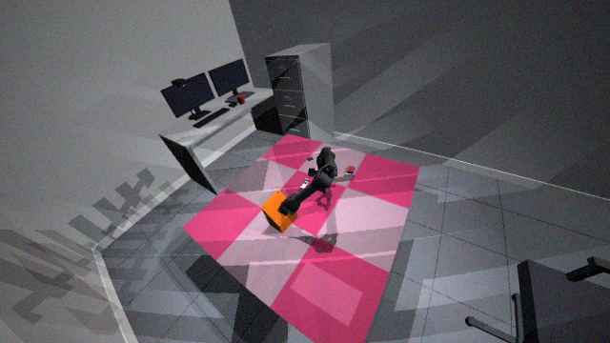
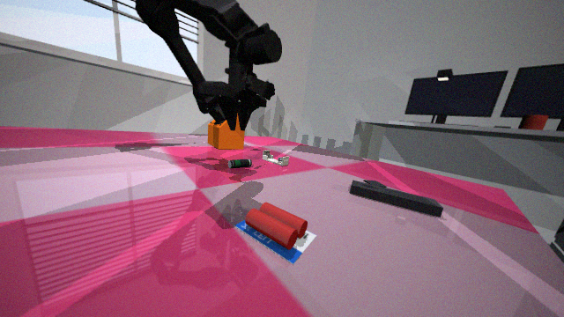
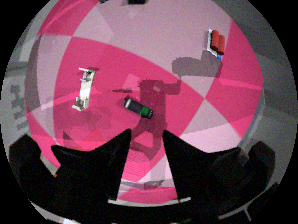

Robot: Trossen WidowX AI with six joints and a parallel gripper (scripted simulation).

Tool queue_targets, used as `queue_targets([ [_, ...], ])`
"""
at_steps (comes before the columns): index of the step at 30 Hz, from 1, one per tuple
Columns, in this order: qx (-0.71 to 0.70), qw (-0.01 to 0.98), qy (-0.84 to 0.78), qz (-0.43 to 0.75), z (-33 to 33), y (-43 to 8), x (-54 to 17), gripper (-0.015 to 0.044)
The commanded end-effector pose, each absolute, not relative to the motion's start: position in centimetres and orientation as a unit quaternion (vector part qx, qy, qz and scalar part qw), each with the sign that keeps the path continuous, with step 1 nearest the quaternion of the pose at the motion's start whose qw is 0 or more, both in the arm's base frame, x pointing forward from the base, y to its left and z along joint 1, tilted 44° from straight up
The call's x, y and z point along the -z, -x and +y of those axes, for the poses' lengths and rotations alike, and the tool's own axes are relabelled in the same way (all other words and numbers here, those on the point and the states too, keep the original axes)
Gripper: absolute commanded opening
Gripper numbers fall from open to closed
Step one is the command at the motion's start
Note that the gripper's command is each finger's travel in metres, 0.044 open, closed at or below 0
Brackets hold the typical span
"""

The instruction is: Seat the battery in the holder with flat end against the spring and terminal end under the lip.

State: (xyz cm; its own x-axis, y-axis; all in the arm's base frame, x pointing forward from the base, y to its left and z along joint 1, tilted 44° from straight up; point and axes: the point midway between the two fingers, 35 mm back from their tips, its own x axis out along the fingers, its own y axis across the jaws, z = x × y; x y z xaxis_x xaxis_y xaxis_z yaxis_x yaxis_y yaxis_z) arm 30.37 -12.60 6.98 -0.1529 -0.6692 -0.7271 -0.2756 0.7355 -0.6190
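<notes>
The gripper (image 2: pixel 233 115) is hanging above the mat's middle with its fingers standing apart, gripping nothing. Below it the battery (image 2: pixel 240 163) is lying on its side on a pink square (image 2: pixel 207 155), apart from the holder (image 2: pixel 276 158), which is sitting beside it toward the desk-side edge.

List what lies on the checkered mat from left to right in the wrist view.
White metal battery holder → dark green-banded cylindrical battery, lying loose on the mat → pair of red cylinders on a blue-and-white card.
</notes>
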Motion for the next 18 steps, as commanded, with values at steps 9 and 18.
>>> queue_targets([
  [9, -0.245, 0.307, 0.568, 0.723, -14.8, -29.4, -2.3, 0.0232],
  [18, -0.250, 0.303, 0.571, 0.721, -14.8, -29.3, -2.2, 0.0232],
])
